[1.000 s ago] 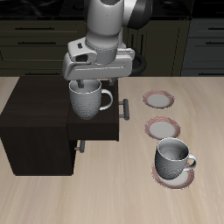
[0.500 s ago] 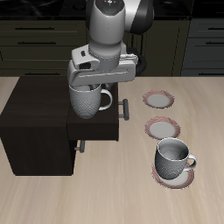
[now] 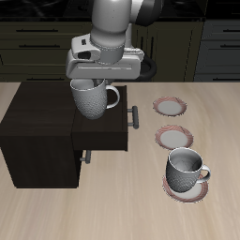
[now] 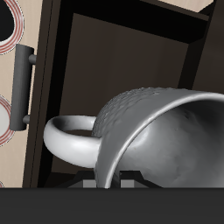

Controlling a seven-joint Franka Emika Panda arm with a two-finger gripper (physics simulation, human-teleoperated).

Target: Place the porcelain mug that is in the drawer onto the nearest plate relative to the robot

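Above table [image 3: 112,206] and drawer [image 3: 105,133], hand [image 3: 90,87] grips porcelain mug [image 3: 92,100].

There were two mugs: one [image 3: 92,99] at upper centre under the gripper [image 3: 91,86], another [image 3: 185,170] at lower right. Three saucers lay at the right: one [image 3: 170,106], a second [image 3: 174,138], a third [image 3: 174,192] beneath the lower mug. One cabinet [image 3: 37,141] with one open drawer [image 3: 105,137] stood at left.

arm [image 3: 117,23] upright, jaws downward, gripping

A simulated kitchen: dark cabinets [image 3: 37,42] behind a wooden table [image 3: 220,131] holding saucers [image 3: 171,106].
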